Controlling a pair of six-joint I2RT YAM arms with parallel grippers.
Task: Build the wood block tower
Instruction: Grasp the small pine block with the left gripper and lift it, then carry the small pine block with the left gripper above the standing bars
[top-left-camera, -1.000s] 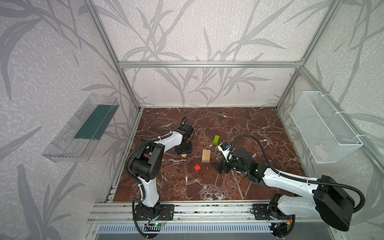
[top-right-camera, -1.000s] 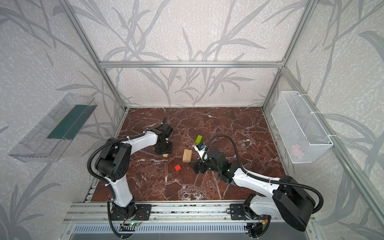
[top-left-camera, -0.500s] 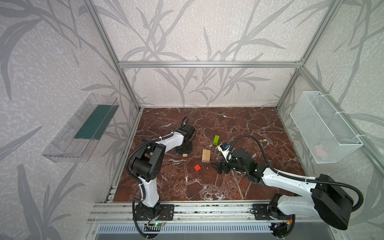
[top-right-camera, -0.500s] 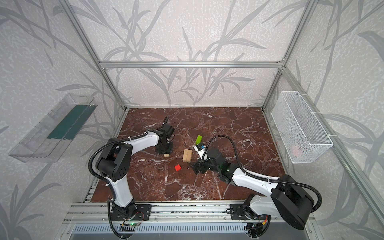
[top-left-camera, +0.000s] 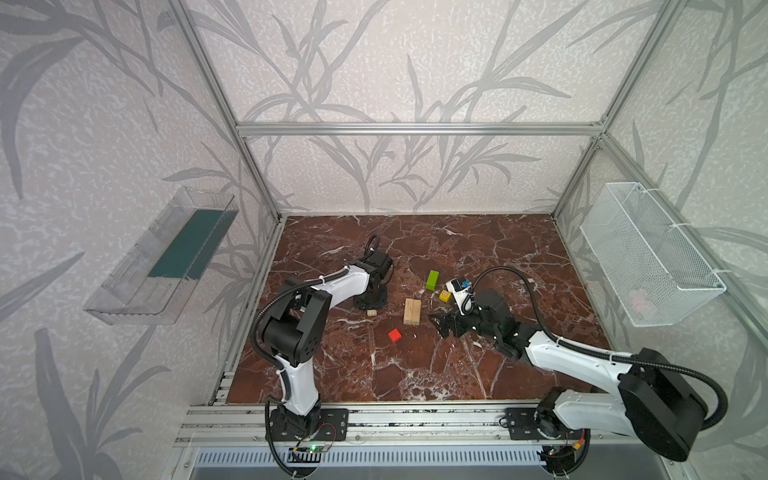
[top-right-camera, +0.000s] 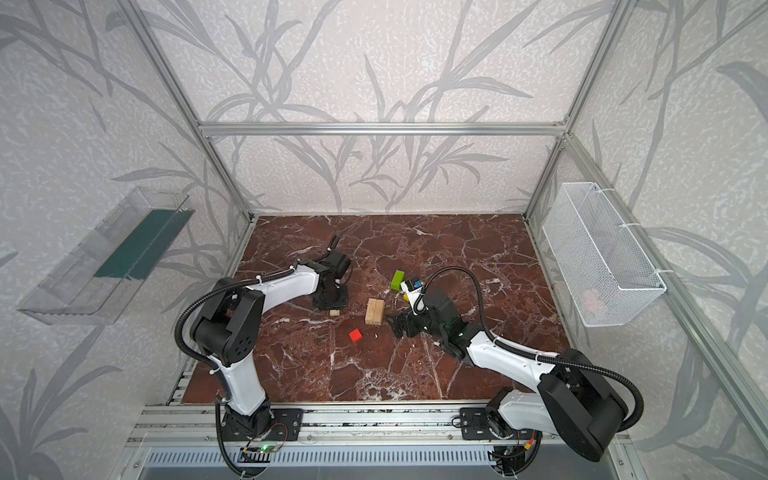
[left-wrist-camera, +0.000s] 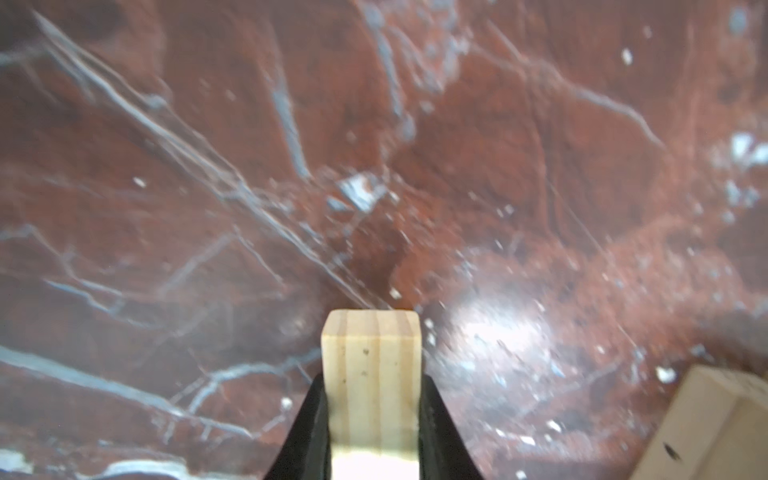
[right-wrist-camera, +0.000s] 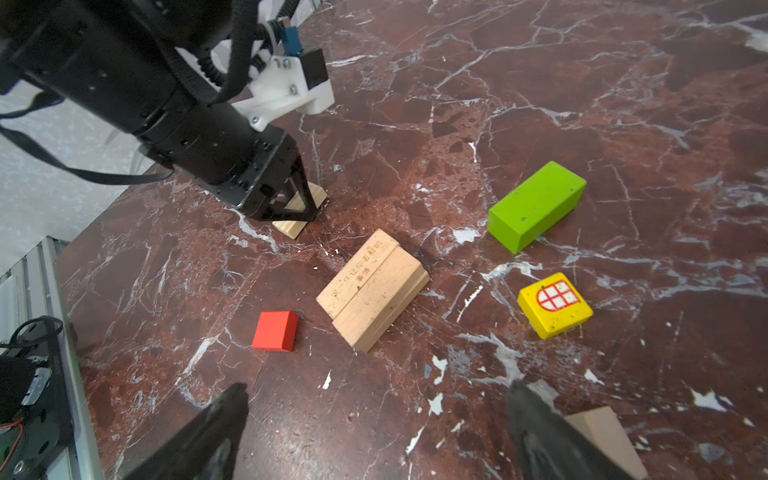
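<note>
My left gripper is shut on a small plain wood piece that rests on the marble floor; both top views show it low over that piece. The right wrist view shows the same grip, with the piece sticking out past the left gripper. Two pale planks lie side by side in the middle. A red cube lies in front of them, with a lime-green bar and a yellow cube behind. My right gripper is open and empty, just right of the planks.
A wedge-shaped plain wood piece lies beside one right finger. A white wire basket hangs on the right wall and a clear bin on the left wall. An aluminium rail runs along the front edge.
The left jaws have closed onto the small wood piece. The right arm has hardly moved and stays open.
</note>
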